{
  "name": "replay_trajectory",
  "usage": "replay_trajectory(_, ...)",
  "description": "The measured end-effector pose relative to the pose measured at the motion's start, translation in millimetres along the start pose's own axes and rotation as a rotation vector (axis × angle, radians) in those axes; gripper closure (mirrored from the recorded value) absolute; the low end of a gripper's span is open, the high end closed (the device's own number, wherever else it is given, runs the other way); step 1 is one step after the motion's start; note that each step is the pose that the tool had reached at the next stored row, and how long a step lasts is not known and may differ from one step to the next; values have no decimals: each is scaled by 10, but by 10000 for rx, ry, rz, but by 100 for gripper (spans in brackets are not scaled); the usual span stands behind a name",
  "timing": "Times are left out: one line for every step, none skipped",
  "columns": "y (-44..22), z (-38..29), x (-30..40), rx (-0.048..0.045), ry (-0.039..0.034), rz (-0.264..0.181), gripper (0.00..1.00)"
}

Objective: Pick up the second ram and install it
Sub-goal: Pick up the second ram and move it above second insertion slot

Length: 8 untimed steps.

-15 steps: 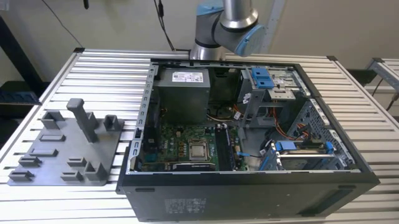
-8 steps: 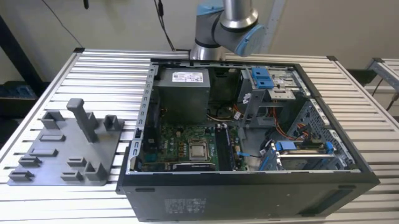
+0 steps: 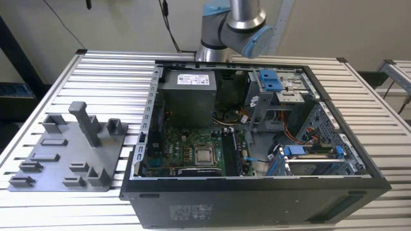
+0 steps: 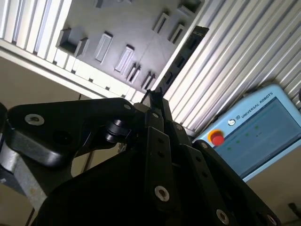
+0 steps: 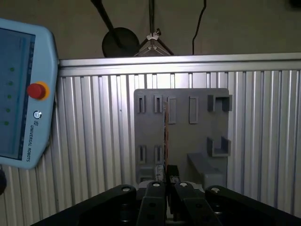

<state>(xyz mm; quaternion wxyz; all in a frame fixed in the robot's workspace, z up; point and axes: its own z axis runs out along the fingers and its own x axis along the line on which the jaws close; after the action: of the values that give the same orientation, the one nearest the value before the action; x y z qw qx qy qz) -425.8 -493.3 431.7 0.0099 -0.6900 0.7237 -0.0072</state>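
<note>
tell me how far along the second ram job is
Done: the pickup. The gripper is shut on the memory stick, which is held edge-on, clear of the grey tray, in both wrist views. In hand: the stick hangs in the air over that tray. Left: the install. The stick is not yet on the green board inside the open computer case in the exterior view.

- grey tray (image 3: 70,155) with upright posts on the slatted counter (image 3: 109,86), at the exterior view's left
- open PC case (image 3: 257,204) just beside it, blue clips (image 3: 270,79) inside
- pale blue pendant (image 5: 19,94) with a red button, in both wrist views
</note>
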Motion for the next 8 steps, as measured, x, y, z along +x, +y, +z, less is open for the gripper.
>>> replay_trajectory(0, 0, 0, 0, -1, 0, 86)
replay_trajectory(0, 0, 0, -1, 0, 0, 86)
replay_trajectory(0, -1, 0, -2, -1, 0, 86)
replay_trajectory(0, -1, 0, -1, -1, 1, 86)
replay_trajectory(-1, -2, 0, -2, -1, -1, 86)
replay_trajectory(-4, -2, -1, -3, 1, 1, 86)
replay_trajectory(-8, -2, -1, -3, 1, 0, 86)
replay_trajectory(-15, -1, 0, -2, 0, 0, 86)
